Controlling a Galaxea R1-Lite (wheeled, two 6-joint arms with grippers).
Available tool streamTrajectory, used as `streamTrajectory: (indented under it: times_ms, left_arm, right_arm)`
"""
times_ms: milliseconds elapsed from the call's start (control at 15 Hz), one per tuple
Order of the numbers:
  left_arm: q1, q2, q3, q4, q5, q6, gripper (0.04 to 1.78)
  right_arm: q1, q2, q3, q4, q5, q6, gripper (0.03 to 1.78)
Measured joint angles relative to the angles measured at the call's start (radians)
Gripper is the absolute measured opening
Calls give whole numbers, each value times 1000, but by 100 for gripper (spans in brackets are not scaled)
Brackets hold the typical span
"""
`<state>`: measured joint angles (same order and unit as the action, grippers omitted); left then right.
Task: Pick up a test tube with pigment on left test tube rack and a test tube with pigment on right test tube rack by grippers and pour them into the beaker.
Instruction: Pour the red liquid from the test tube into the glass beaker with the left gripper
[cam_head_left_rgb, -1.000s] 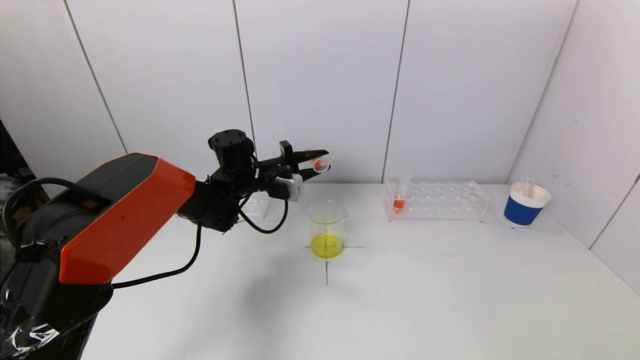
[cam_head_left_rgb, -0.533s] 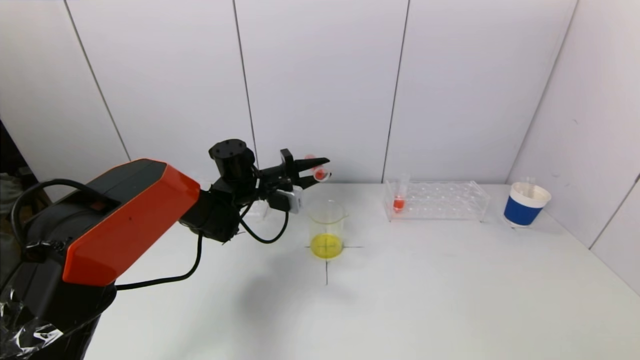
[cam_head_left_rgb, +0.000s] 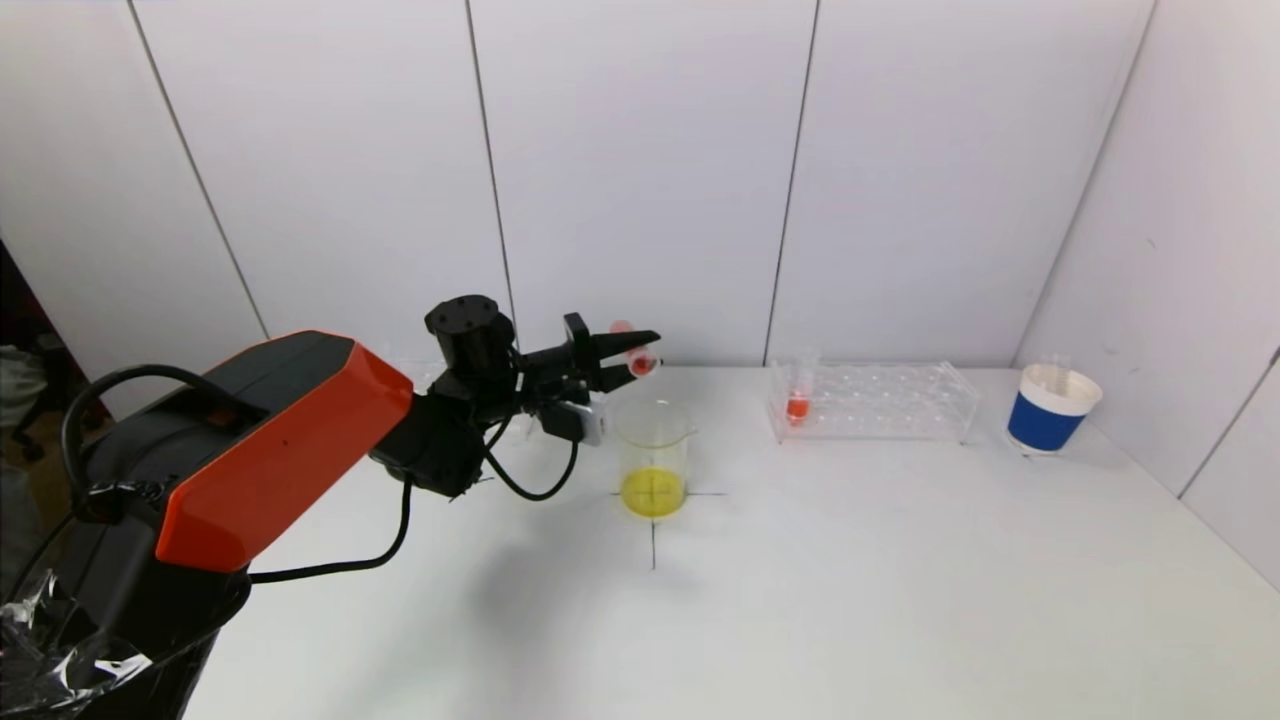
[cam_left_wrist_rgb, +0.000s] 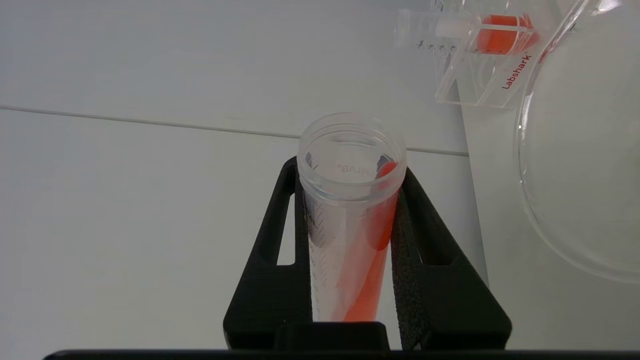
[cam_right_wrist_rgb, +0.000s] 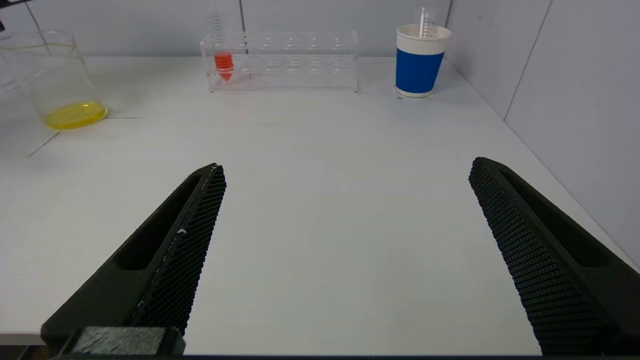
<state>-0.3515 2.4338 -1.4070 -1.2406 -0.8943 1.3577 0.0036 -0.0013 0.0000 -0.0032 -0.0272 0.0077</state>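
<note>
My left gripper (cam_head_left_rgb: 628, 352) is shut on a clear test tube (cam_head_left_rgb: 638, 362) that lies tilted, nearly level, just above the beaker's rim. Red-orange pigment runs along the tube's (cam_left_wrist_rgb: 350, 210) wall up to its open mouth between the black fingers (cam_left_wrist_rgb: 425, 240). The glass beaker (cam_head_left_rgb: 655, 450) stands on a cross mark and holds yellow liquid at its bottom. Another test tube with red pigment (cam_head_left_rgb: 798, 402) stands upright at the left end of the right test tube rack (cam_head_left_rgb: 880, 400). The left rack is mostly hidden behind my left arm. My right gripper (cam_right_wrist_rgb: 348, 166) is open and empty, over the near table.
A blue and white paper cup (cam_head_left_rgb: 1055, 410) with a clear tube in it stands at the far right by the wall. White wall panels close the back and the right side. My bulky left arm (cam_head_left_rgb: 280, 440) covers the table's left part.
My left gripper has come down a little with the tube, closer to the beaker's rim. The right gripper has not moved.
</note>
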Motion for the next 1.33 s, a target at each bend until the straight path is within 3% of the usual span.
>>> streamTrajectory:
  times_ms: [1333]
  left_arm:
    - [1, 11, -13, -1, 6, 132, 46]
  right_arm:
    - [0, 0, 0, 0, 0, 0, 177]
